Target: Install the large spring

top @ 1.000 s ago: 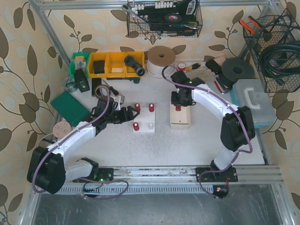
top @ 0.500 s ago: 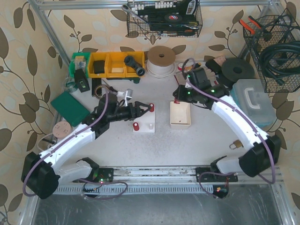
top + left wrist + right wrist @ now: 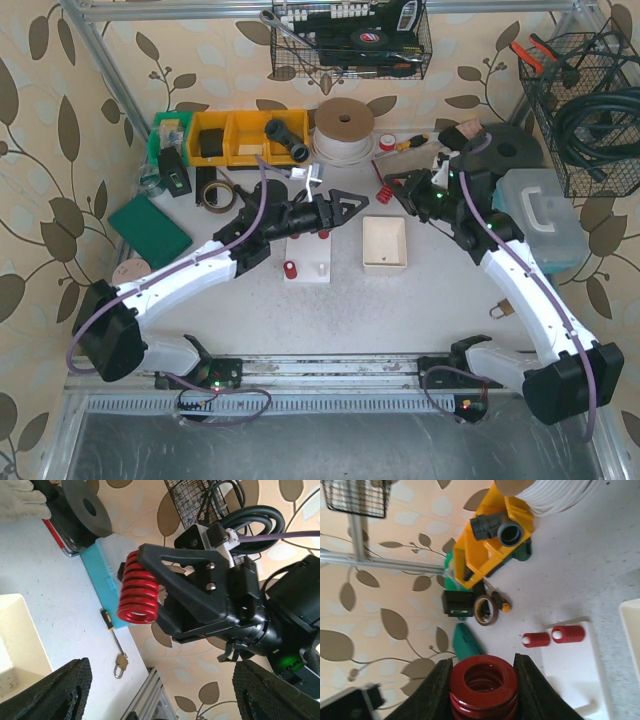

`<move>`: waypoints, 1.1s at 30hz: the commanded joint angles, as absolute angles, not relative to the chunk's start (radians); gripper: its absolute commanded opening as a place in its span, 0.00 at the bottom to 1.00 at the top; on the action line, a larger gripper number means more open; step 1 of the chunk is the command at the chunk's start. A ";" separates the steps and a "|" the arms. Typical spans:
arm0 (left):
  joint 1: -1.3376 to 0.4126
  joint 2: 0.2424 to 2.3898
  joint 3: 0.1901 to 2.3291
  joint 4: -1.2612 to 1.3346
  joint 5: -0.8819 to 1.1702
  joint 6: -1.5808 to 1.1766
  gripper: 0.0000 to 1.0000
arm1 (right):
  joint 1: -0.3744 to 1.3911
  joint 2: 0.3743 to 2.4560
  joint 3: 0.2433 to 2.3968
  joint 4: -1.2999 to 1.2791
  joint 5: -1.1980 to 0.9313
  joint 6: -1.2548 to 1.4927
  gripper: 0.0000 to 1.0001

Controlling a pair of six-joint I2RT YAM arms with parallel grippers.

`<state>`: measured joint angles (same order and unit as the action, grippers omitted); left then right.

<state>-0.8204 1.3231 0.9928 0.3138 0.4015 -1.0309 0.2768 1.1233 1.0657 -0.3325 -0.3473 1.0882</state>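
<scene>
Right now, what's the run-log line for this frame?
right gripper: shut on spring, off table | left gripper: open, facing spring | install: not done

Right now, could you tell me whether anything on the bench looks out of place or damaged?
Nothing looks spilled or damaged. The only stray item is a padlock lying loose on the table toward its right side, next to a screwdriver. The large spring sits squarely in the right gripper, lifted off the table.

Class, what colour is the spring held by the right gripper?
Red; the spring shows best in the left wrist view.
</scene>
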 commanded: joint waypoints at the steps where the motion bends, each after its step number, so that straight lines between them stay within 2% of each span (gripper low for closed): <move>1: -0.831 1.355 1.045 0.413 0.399 -1.031 0.80 | 0.247 1.068 1.002 -0.124 -0.417 1.323 0.00; 14: -0.831 1.459 1.201 0.359 0.438 -0.989 0.79 | 0.238 1.063 1.001 -0.027 -0.431 1.439 0.00; 33: -0.832 1.404 1.235 0.176 0.381 -0.918 0.80 | 0.239 1.020 0.915 0.075 -0.425 1.478 0.00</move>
